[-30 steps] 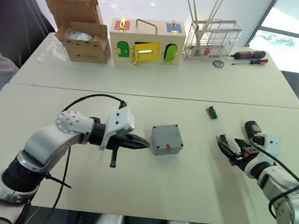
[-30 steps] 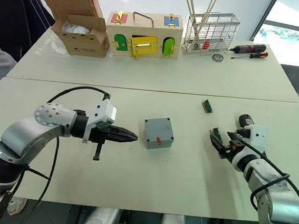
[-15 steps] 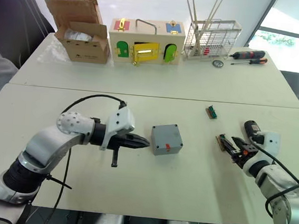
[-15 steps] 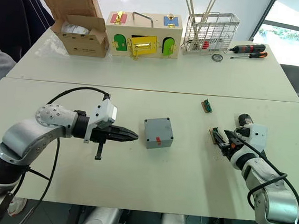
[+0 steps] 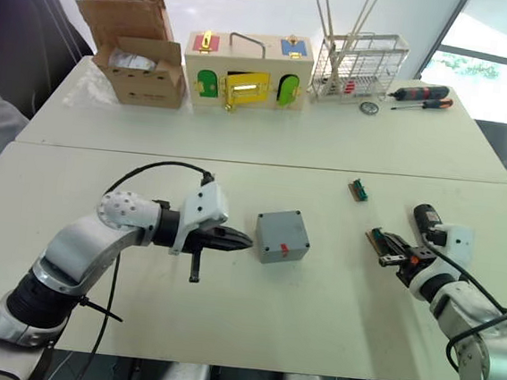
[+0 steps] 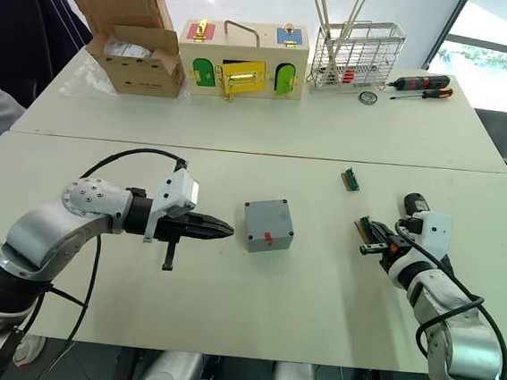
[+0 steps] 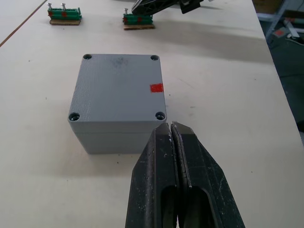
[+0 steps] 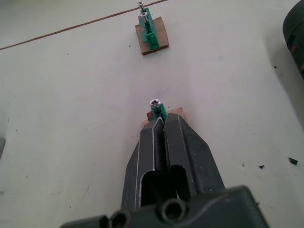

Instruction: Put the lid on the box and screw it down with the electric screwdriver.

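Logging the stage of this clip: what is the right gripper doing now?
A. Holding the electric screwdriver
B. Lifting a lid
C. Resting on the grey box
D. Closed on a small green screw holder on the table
D: the right gripper is shut on the green screw holder, well clear of the grey box.

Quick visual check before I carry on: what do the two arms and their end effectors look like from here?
Both arms have rounded silver-grey shells. The left arm has a perforated dome joint, a white wrist housing and a black cable looping over it. Its end effector has two tapered black fingers. The right arm has a white wrist housing and a black cable too; its end effector is also black with slim tapered fingers.
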You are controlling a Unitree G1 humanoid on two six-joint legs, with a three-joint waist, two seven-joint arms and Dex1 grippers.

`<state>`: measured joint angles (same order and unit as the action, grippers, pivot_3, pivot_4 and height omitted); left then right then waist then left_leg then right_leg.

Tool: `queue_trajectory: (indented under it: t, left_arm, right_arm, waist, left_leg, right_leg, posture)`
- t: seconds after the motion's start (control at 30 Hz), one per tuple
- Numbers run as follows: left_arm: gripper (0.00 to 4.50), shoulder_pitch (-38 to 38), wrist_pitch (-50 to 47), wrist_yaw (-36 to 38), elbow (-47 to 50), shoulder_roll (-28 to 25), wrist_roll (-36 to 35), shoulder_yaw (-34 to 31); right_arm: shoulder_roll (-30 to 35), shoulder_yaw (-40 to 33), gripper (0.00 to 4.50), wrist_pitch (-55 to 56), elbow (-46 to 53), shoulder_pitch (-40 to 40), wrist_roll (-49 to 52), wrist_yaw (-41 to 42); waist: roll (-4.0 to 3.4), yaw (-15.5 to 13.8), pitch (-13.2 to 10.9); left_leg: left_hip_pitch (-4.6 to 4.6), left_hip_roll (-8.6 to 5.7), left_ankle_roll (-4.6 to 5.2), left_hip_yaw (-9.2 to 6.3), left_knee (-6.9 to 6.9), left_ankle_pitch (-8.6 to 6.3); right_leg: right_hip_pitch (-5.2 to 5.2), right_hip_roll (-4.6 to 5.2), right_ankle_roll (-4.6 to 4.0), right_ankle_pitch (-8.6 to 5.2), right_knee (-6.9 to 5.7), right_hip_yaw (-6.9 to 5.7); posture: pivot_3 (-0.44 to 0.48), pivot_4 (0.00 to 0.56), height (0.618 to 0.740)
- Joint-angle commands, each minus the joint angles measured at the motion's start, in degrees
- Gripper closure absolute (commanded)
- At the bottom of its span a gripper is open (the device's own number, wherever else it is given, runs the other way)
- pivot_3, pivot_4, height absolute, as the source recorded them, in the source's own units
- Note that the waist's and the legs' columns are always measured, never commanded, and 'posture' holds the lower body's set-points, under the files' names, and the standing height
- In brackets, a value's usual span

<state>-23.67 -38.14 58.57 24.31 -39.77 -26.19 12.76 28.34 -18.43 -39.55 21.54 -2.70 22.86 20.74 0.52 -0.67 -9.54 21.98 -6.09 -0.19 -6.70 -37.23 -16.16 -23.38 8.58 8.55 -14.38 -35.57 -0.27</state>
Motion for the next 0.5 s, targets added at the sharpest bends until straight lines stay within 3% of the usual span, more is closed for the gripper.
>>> queue_trajectory:
  t: [0.03, 0.5]
  left_arm:
    - [4.50, -0.2, 1.4, 0.5, -0.2, 0.3, 0.4, 0.3]
    - [4.50, -0.3, 3.5, 1.8, -3.0, 0.6, 1.8, 0.9]
  right_arm:
    - [-0.4, -1.8, 4.45, 1.6, 4.2, -0.4, 1.3, 0.1]
    - [0.5, -4.6, 4.45, 4.0, 7.1, 0.7, 2.8, 0.4]
  waist:
    - [0.00, 0.0, 0.0]
    - [-0.01, 0.0, 0.0]
  left_leg:
    - [0.00, 0.00, 0.00, 0.00, 0.00, 0.00]
    - [-0.03, 0.00, -0.01, 0.00, 0.00, 0.01]
  right_leg:
    - [0.00, 0.00, 0.00, 0.00, -0.01, 0.00]
    - [0.00, 0.00, 0.00, 0.00, -0.07, 0.00]
  posture:
    - [0.000, 0.150, 0.740]
    - [0.000, 0.150, 0.740]
